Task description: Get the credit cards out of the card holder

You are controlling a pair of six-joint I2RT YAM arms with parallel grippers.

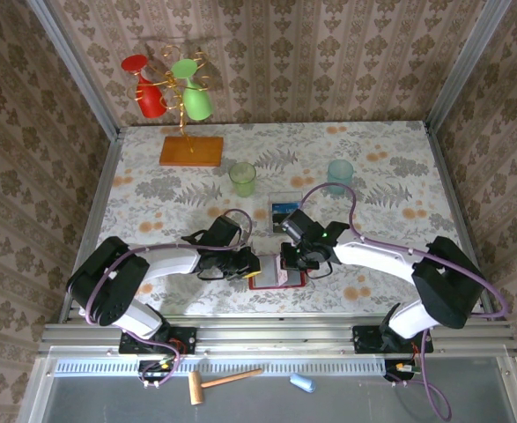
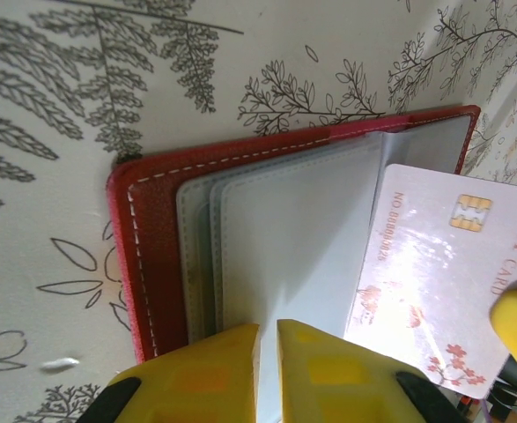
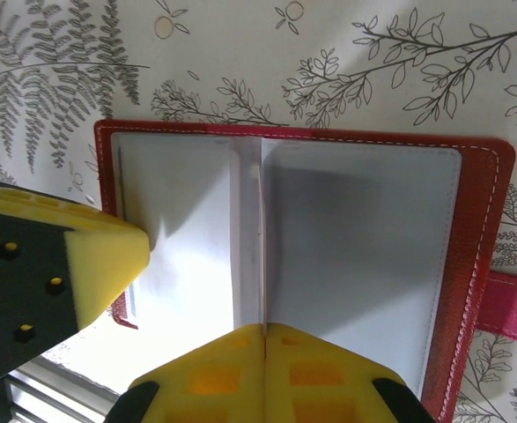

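Observation:
The red card holder (image 1: 278, 280) lies open on the table between my two grippers, its grey pockets (image 2: 284, 238) facing up. My left gripper (image 2: 268, 328) is part open over a grey pocket leaf at the holder's near edge. A pale pink-white credit card (image 2: 434, 282) with a gold chip is held up above the holder. My right gripper (image 3: 265, 330) is shut on this card, which stands edge-on (image 3: 262, 229) in the right wrist view. The left finger (image 3: 91, 264) shows there beside the holder (image 3: 478, 264). Another card with a blue picture (image 1: 284, 211) lies flat on the table behind the holder.
A green cup (image 1: 242, 179) and a teal cup (image 1: 340, 175) stand behind the holder. At the back left an orange wooden base (image 1: 191, 152) carries a wire stand with red and green glasses. The holder's snap tab (image 3: 513, 304) points right.

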